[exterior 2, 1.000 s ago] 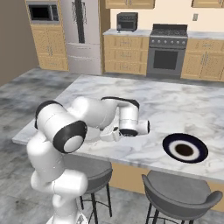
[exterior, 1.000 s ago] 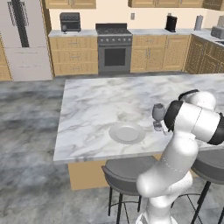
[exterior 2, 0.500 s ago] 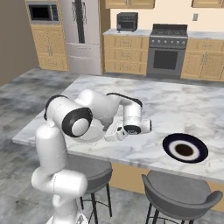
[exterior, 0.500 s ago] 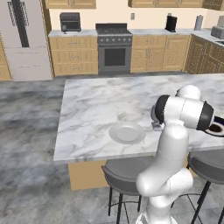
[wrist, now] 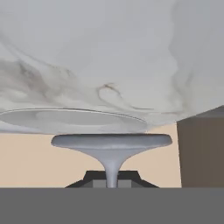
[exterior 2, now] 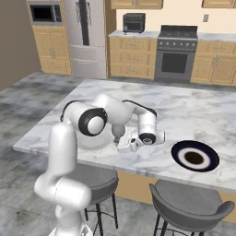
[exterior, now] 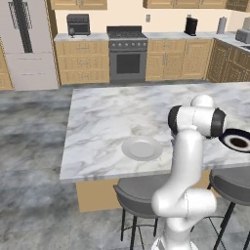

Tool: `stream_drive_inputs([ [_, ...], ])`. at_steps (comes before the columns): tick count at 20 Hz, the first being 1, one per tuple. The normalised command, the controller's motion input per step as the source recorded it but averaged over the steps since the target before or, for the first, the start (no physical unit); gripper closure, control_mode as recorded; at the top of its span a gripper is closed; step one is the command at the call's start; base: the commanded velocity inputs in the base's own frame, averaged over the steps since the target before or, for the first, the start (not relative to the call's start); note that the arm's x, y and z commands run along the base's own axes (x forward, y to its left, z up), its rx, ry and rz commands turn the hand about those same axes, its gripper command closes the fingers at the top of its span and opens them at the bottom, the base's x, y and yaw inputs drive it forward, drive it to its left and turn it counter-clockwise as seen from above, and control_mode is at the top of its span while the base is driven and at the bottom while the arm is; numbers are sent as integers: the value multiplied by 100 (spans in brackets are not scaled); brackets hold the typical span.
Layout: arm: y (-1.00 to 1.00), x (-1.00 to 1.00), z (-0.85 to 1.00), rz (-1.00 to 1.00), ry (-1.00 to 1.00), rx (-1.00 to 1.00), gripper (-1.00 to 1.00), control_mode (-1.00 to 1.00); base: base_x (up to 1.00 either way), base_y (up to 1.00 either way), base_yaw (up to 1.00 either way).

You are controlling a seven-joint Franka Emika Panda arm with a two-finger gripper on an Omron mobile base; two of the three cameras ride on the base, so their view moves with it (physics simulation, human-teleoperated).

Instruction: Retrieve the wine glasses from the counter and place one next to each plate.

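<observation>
Hand view, claw (wrist: 111, 183) clamped on wine glass (wrist: 111, 146) stem (white plate (wrist: 72, 120) beyond)

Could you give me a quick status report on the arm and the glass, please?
Claw shut on wine glass, low over the island beside the white plate. Navy plate unserved. Nothing in the way.

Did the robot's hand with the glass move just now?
Yes. The end effector moved lower over the island, staying by the white plate.

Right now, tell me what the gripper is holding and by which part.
The gripper is shut on a wine glass, gripping it by the stem, just behind the round foot. The white plate lies beyond it.
</observation>
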Motion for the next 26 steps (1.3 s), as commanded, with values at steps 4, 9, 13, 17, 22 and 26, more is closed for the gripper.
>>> stream_drive_inputs([
  [4,-3,14,-31,5,0,4,100,-100,0,0,0],
  [9,-1,5,-24,2,0,2,100,-100,0,0,0],
  [13,0,4,-20,1,0,0,100,-100,0,0,0],
  [17,0,3,-13,0,-1,0,100,-100,0,0,0],
  [22,0,5,-8,0,-3,0,100,-100,0,0,0],
  [26,0,7,-6,0,-1,0,-100,-100,0,0,0],
])
